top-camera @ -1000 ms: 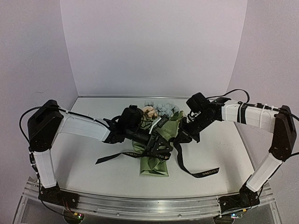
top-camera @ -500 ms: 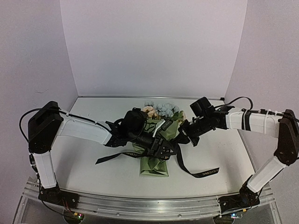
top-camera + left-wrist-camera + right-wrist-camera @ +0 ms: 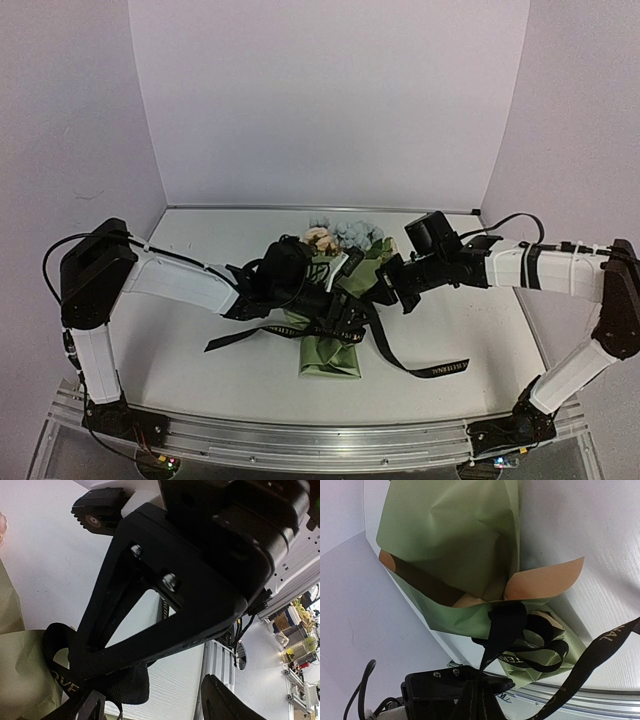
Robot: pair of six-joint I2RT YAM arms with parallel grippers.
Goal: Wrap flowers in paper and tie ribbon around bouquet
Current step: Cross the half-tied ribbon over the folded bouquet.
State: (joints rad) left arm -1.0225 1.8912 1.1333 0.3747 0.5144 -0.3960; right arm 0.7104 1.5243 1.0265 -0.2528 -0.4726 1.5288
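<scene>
The bouquet (image 3: 332, 356) lies in the middle of the white table (image 3: 180, 385). Its flowers (image 3: 345, 234) point to the pale purple back wall (image 3: 320, 100), and the thin end of its green paper (image 3: 455, 535) points to the arms. The black ribbon (image 3: 432, 369) goes round the paper in loops, and its two loose ends lie on the table, one on each side. The right claw (image 3: 384, 292) is squeezed together on the ribbon, just beside the loops. The left claw (image 3: 345, 322) is over the middle of the bouquet with its fingers (image 3: 165, 640) apart, and the ribbon hooks round one of them. From above, the arms hide the bouquet's middle. I cannot tell if the loops make a tight knot.
</scene>
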